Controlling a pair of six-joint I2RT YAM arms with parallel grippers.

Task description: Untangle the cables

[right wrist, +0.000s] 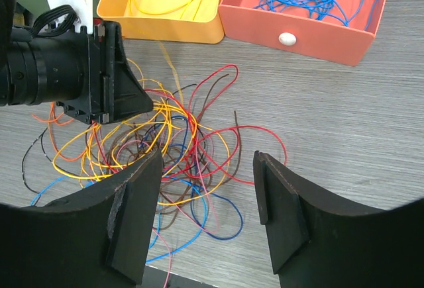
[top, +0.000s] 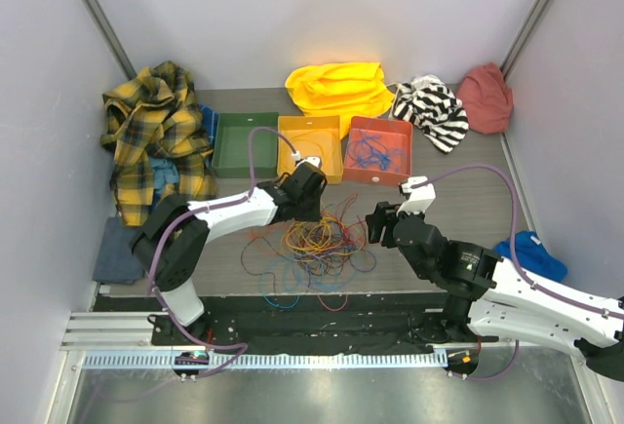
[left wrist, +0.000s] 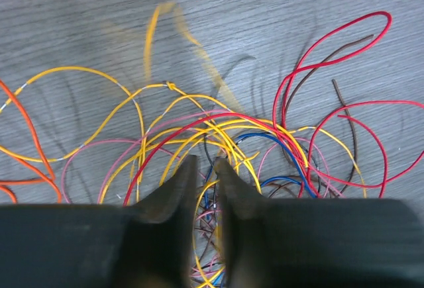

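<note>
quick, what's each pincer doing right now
left pincer: nearly closed over thin yellow cables, grip cannot be told
right pincer: open, holding nothing

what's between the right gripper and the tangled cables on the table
Nothing visible. The open right gripper faces the cables directly, their nearest loops just ahead of its fingers. The left gripper is at the pile's far side, out of that path.
</note>
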